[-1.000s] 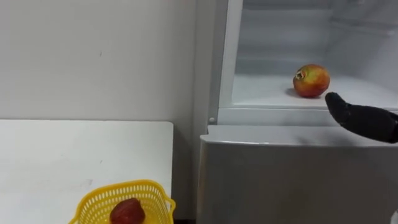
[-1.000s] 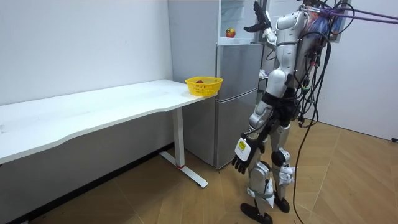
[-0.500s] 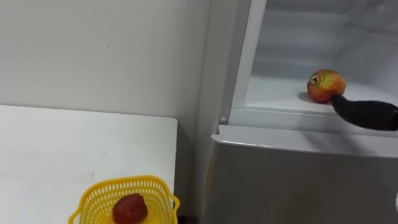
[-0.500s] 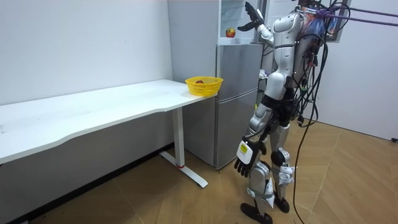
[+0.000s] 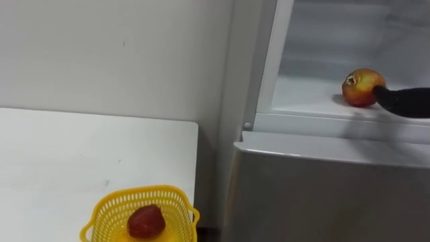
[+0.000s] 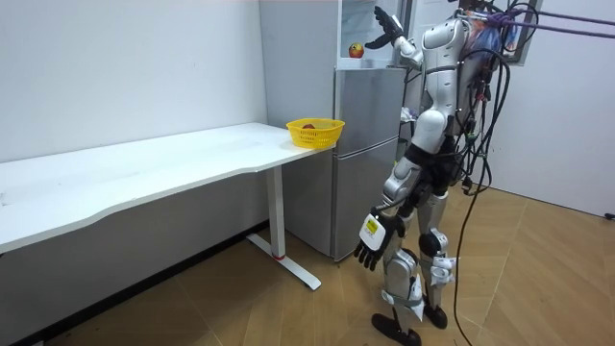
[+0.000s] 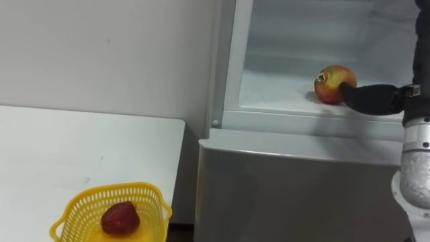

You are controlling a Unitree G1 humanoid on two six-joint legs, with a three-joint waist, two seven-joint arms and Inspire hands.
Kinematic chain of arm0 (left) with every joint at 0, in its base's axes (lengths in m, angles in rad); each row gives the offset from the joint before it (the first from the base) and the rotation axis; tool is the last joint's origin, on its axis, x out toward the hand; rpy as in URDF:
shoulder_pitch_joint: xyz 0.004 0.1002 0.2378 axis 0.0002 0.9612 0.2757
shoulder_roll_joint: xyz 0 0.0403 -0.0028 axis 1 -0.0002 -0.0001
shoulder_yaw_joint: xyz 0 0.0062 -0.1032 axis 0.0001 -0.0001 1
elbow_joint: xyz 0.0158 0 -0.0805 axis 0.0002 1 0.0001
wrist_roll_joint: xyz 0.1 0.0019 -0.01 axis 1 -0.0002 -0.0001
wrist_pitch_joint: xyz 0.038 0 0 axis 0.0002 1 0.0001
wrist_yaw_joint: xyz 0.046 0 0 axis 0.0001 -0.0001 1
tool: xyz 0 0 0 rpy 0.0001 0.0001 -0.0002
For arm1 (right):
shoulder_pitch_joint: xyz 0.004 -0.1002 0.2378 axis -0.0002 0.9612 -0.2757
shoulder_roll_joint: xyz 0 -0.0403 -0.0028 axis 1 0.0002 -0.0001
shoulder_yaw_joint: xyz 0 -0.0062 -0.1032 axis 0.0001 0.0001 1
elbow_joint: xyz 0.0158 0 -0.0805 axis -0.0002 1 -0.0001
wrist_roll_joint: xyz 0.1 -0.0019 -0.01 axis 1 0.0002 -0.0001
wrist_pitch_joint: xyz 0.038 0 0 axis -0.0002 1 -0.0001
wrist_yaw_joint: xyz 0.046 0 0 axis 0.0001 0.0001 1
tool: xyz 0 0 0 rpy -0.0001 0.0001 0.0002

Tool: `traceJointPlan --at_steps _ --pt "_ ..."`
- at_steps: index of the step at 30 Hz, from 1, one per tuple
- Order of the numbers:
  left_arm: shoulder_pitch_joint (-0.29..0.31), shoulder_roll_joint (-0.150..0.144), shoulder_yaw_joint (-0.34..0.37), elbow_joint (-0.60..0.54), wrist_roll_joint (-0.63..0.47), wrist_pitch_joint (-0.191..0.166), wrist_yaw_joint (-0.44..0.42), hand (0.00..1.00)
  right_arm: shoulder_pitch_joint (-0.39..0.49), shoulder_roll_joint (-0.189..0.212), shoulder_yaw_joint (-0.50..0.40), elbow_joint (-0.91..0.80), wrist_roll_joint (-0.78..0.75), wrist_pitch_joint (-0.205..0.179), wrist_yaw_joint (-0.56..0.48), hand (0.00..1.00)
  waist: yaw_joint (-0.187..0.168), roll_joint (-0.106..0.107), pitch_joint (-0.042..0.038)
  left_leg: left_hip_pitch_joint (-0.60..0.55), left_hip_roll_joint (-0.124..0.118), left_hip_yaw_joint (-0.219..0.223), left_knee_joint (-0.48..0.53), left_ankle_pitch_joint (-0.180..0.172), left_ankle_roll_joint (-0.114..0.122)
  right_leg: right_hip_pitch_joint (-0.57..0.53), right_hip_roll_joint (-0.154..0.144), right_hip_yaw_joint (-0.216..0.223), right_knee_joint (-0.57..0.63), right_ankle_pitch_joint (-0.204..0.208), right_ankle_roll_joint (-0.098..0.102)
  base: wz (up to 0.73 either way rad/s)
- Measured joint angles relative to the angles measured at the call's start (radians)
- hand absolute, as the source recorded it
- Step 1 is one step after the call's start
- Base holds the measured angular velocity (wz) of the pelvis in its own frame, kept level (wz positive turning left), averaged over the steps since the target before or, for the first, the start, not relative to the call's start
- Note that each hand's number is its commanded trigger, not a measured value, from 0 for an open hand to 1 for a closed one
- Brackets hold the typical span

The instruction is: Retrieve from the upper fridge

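A red and yellow round fruit (image 5: 359, 87) (image 7: 331, 83) (image 6: 356, 50) lies on the white shelf (image 5: 306, 102) of the open upper fridge compartment. My right hand (image 7: 373, 99) (image 5: 406, 101) reaches into that compartment from the right. It is open, its thumb tip touching the fruit's right side and its fingers (image 7: 422, 30) raised above and apart from it. In the room view I stand close in front of the fridge with the right hand (image 6: 382, 21) lifted to the top compartment. My left hand (image 6: 370, 240) hangs by my thigh, fingers relaxed, holding nothing.
The shut lower fridge door (image 5: 322, 195) lies below the shelf. A white table (image 5: 67, 161) stands to the left of the fridge. At its corner sits a yellow mesh basket (image 5: 138, 194) (image 6: 315, 132) holding a dark red fruit (image 5: 146, 221).
My right hand has pushed further into the compartment, from short of the fruit to touching it with the thumb. The eye view has shifted, so the fridge sits further right.
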Motion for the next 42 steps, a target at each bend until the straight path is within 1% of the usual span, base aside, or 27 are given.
traceJointPlan --at_steps 2,5,7,8,9,11,12,14,15,18,20,24,27,32,34,35,36,39,42 --pt "-0.001 0.000 0.000 -0.002 0.000 0.000 -0.001 0.00 -0.015 0.000 0.008 0.002 0.001 0.006 0.005 0.00 -0.001 0.000 0.0001 -0.001 0.000 0.000 -0.002 0.000 0.000 0.000 0.000 0.000 0.000 0.000 0.000 0.00" --pt "0.004 0.001 0.000 -0.004 0.000 0.000 -0.005 0.00 -0.043 -0.001 0.015 0.012 0.024 0.007 0.012 0.00 0.000 -0.006 0.0011 -0.001 0.000 -0.004 -0.002 0.000 0.000 0.000 0.000 -0.001 0.000 0.000 0.000 0.00" --pt "0.012 0.001 0.001 -0.004 0.000 0.000 -0.007 0.00 -0.071 -0.012 0.022 0.052 0.075 0.013 0.014 0.00 0.000 -0.017 -0.0008 -0.003 -0.001 -0.009 -0.002 0.000 0.000 0.000 0.000 -0.004 0.000 0.000 0.000 0.04" --pt "0.015 0.001 0.001 -0.004 0.000 0.000 -0.007 0.00 -0.076 -0.012 0.023 0.060 0.084 0.016 0.014 0.00 0.003 -0.020 -0.0015 -0.003 -0.001 -0.009 -0.002 0.000 0.000 -0.001 0.000 -0.004 0.000 0.000 0.000 0.00" --pt "0.020 0.001 0.001 -0.004 0.000 0.001 -0.007 0.00 -0.081 -0.014 0.031 0.075 0.107 0.017 0.017 0.00 0.005 -0.025 -0.0044 -0.003 -0.001 -0.009 -0.002 0.000 0.000 -0.001 0.000 -0.004 0.000 0.000 0.000 0.00" --pt "0.021 0.001 0.001 -0.004 0.000 0.004 -0.007 0.00 -0.087 -0.014 0.039 0.101 0.139 0.018 0.044 0.00 0.005 -0.031 -0.0055 -0.003 -0.001 -0.010 -0.001 0.000 0.000 -0.001 0.000 -0.003 0.000 0.000 0.000 0.00" --pt "0.022 0.001 0.001 -0.004 0.000 0.005 -0.007 0.00 -0.088 -0.014 0.040 0.120 0.171 0.019 0.061 0.00 0.006 -0.037 -0.0046 -0.002 -0.001 -0.011 0.000 0.000 0.000 0.000 0.000 -0.002 0.000 0.000 0.000 0.00" --pt "0.021 0.003 0.001 -0.004 0.000 0.006 -0.007 0.00 -0.088 -0.014 0.041 0.141 0.223 0.025 0.082 0.00 0.014 -0.037 0.0006 -0.004 -0.002 -0.012 0.000 0.000 0.000 0.000 0.000 0.002 0.000 0.000 0.000 0.00" --pt "0.021 0.003 0.001 -0.003 0.000 0.007 -0.007 0.00 -0.090 -0.014 0.042 0.157 0.246 0.026 0.093 0.00 0.020 -0.038 -0.0002 -0.005 -0.002 -0.012 0.000 0.000 0.000 -0.001 0.000 0.002 0.000 0.000 0.000 0.00" --pt "0.018 0.004 0.003 -0.002 0.001 0.009 -0.009 0.00 -0.092 -0.014 0.042 0.170 0.289 0.028 0.105 0.00 0.025 -0.033 0.0031 -0.013 -0.003 -0.020 0.003 0.000 0.000 -0.005 0.000 -0.002 0.000 0.000 0.000 0.04" --pt "0.020 0.004 0.006 0.001 0.001 0.011 -0.012 0.00 -0.093 -0.014 0.042 0.170 0.319 0.028 0.113 0.00 0.025 -0.029 0.0038 -0.014 -0.004 -0.022 0.002 0.001 0.000 -0.008 0.001 -0.004 0.000 0.000 0.000 0.03" --pt "0.025 0.003 0.007 0.001 0.001 0.028 -0.016 0.00 -0.096 -0.014 0.042 0.170 0.409 0.029 0.121 0.00 0.025 -0.025 0.0030 -0.014 -0.006 -0.026 0.003 0.002 -0.001 -0.008 0.000 -0.016 -0.002 0.000 0.000 0.03" --pt "0.020 0.003 0.007 0.001 0.001 0.034 -0.016 0.00 -0.097 -0.014 0.042 0.171 0.458 0.029 0.134 0.00 0.025 -0.023 0.0038 -0.014 -0.006 -0.033 0.003 0.002 -0.001 -0.006 0.000 -0.026 -0.002 0.000 0.000 0.06" --pt "0.017 0.003 0.007 0.000 0.001 0.042 -0.016 0.00 -0.108 -0.014 0.055 0.207 0.475 0.029 0.159 0.00 0.023 -0.022 0.0048 -0.014 -0.007 -0.039 0.003 0.002 -0.001 0.000 0.000 -0.032 -0.003 0.000 0.000 0.05" --pt "0.019 0.003 0.007 0.000 0.001 0.046 -0.016 0.00 -0.135 -0.019 0.071 0.244 0.484 0.036 0.179 0.00 0.018 -0.020 0.0043 -0.014 -0.007 -0.042 0.001 0.002 -0.001 0.001 0.000 -0.031 -0.002 0.000 0.000 0.04" --pt "0.017 0.003 0.007 0.000 0.000 0.050 -0.016 0.00 -0.141 -0.031 0.073 0.259 0.487 0.041 0.195 0.00 0.017 -0.019 0.0038 -0.015 -0.007 -0.045 0.002 0.002 -0.001 0.001 0.000 -0.031 -0.002 0.000 0.000 0.05" --pt "0.020 0.003 0.007 0.000 0.000 0.050 -0.016 0.00 -0.155 -0.034 0.075 0.280 0.487 0.046 0.210 0.00 0.015 -0.017 0.0023 -0.015 -0.007 -0.046 0.004 0.002 -0.001 0.003 0.000 -0.032 -0.002 0.000 0.000 0.05" --pt "0.032 0.003 0.010 0.000 0.000 0.056 -0.016 0.00 -0.188 -0.035 0.077 0.323 0.489 0.055 0.236 0.00 0.003 -0.011 -0.0018 -0.014 -0.008 -0.047 0.004 0.003 -0.001 0.004 -0.001 -0.033 -0.002 0.000 0.000 0.03" --pt "0.034 0.003 0.024 0.000 0.000 0.063 -0.016 0.00 -0.196 -0.037 0.077 0.364 0.490 0.057 0.269 0.00 0.000 -0.011 -0.0032 -0.015 -0.007 -0.047 0.003 0.003 -0.001 0.003 0.000 -0.032 -0.002 0.000 0.000 0.00"
